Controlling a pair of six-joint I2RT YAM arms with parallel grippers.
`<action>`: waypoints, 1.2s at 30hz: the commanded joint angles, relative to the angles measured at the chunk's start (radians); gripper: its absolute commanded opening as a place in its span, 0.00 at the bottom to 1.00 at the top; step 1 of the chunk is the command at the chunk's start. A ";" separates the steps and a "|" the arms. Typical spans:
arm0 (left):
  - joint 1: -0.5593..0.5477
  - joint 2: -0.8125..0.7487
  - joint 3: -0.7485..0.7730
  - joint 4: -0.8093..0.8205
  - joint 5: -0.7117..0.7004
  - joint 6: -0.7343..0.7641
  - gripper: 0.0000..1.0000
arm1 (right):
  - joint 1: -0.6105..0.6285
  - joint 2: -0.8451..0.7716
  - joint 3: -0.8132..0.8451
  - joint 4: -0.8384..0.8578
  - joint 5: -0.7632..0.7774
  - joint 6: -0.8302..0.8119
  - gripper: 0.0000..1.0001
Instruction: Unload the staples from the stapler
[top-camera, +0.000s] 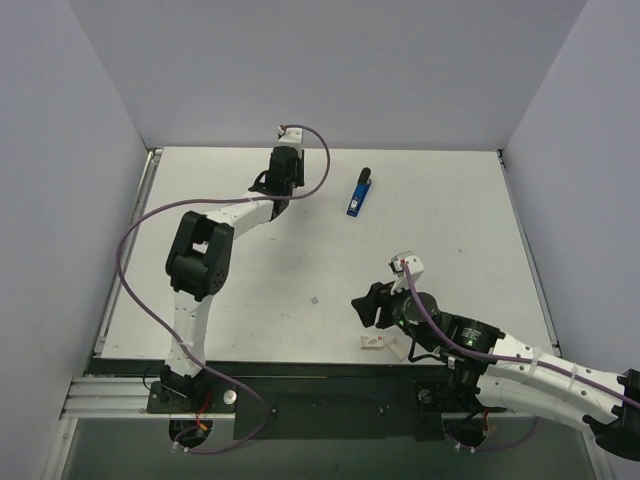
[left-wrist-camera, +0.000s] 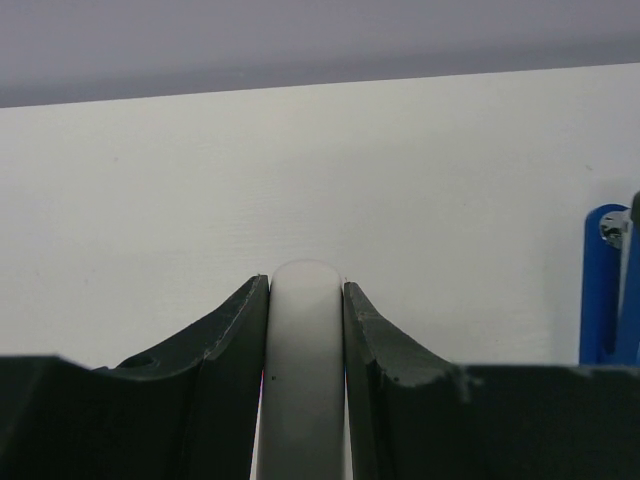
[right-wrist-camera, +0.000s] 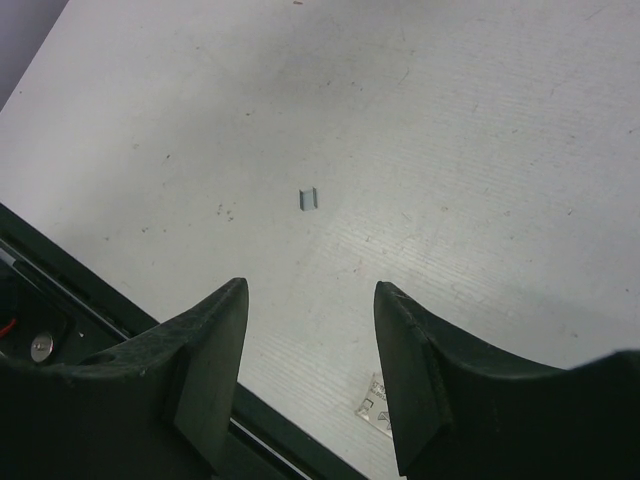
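Observation:
The blue stapler lies closed at the back middle of the white table; its blue end shows at the right edge of the left wrist view. My left gripper is left of it near the back edge, shut on a pale grey rounded bar that fills the gap between the fingers; I cannot tell what the bar is. My right gripper hovers open and empty over the front of the table. A small grey clump of staples lies ahead of it.
A small white printed tag lies by the table's front edge, under the right gripper. A dark rail runs along that edge. Grey walls close the table at the back and sides.

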 joint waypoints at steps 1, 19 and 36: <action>0.038 0.071 0.127 -0.065 0.014 0.029 0.00 | 0.003 -0.027 -0.019 0.008 -0.001 0.013 0.49; 0.071 0.226 0.352 -0.355 0.069 0.086 0.23 | 0.017 0.031 -0.005 0.017 -0.013 0.036 0.51; 0.074 0.093 0.175 -0.317 0.100 0.118 0.57 | 0.029 0.086 0.029 -0.016 -0.001 0.048 0.57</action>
